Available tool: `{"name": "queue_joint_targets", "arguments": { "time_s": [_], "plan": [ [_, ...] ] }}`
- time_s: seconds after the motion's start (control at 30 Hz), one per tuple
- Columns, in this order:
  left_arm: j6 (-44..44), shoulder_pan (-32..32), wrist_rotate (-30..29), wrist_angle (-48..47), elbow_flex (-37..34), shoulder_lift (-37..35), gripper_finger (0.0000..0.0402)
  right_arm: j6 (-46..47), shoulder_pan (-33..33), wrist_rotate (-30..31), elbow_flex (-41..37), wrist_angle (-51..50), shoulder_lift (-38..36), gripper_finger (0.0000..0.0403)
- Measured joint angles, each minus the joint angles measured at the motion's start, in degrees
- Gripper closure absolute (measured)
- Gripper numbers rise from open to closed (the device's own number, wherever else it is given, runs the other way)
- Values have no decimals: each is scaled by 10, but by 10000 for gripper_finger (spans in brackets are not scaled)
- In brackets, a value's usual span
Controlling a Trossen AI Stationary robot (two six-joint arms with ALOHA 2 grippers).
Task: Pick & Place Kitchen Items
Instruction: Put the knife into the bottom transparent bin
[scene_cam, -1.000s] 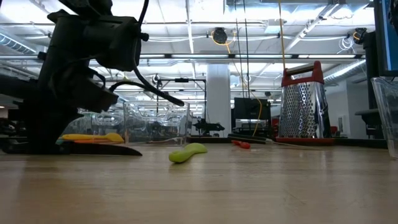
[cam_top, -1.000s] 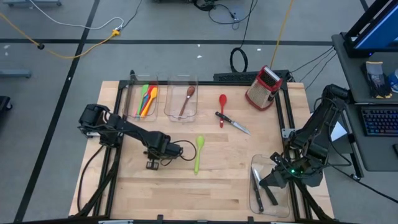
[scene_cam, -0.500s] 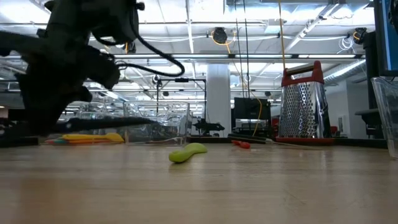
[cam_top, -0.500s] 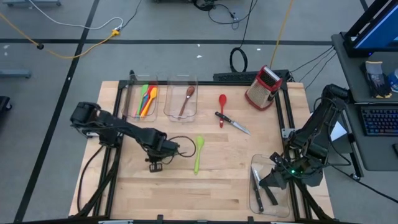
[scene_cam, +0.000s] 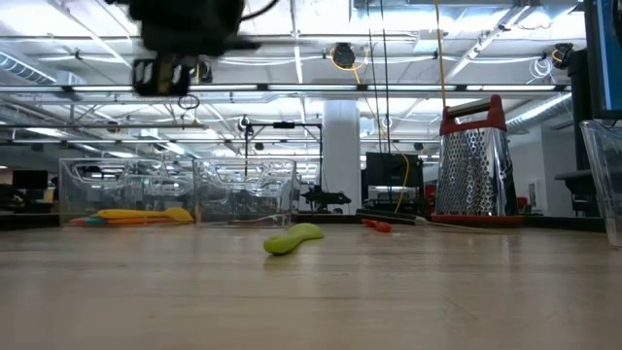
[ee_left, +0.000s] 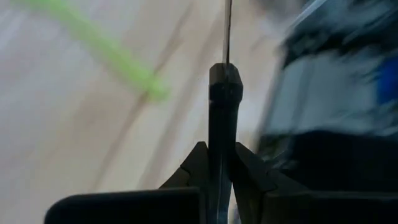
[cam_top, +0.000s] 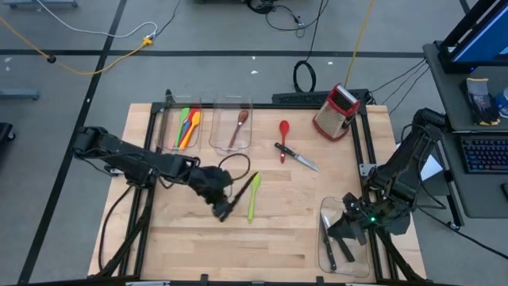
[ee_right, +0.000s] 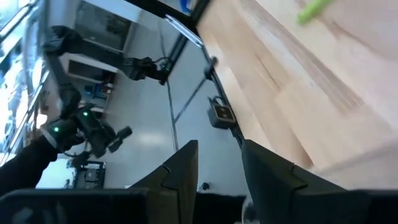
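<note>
green spoon (cam_top: 253, 195) – flat, mid-table, knife (ee_left: 219, 124) – gripped

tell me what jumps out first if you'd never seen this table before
The left gripper draws the eye first: near the table's middle, shut on a black-handled knife, right beside the green spoon lying on the wood. Next comes the red-and-silver box grater upright at the far right edge. The right gripper waits over a clear bin at the near right corner, which holds knives.
</note>
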Motion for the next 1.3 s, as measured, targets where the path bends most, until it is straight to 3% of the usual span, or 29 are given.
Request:
{"name": "queue_joint_targets", "arguments": {
  "time_s": [0.2, 0.37, 0.6, 0.73, 0.93, 1.13, 1.3],
  "plan": [
    [-71, 0, -57, 185, 1, 1, 373, -168, -36, 39, 0, 66, 0, 287],
    [-97, -1, -119, 235, 1, 1, 373, -299, -74, 107, 0, 122, 0, 287],
    [-95, -13, -196, 303, 1, 1, 373, -439, -149, 103, 0, 199, 0, 287],
    [-90, -19, -234, 336, 1, 1, 373, -463, -186, 98, 0, 226, 0, 287],
    [-80, -22, -260, 368, 2, 9, 373, -449, -235, 43, 0, 225, 0, 287],
    [-78, -21, -254, 391, 25, 58, 373, -447, -256, 43, 0, 225, 0, 287],
    [-45, -6, -205, 390, 94, 120, 373, -444, -256, 42, 0, 225, 0, 287]
  ]
}}
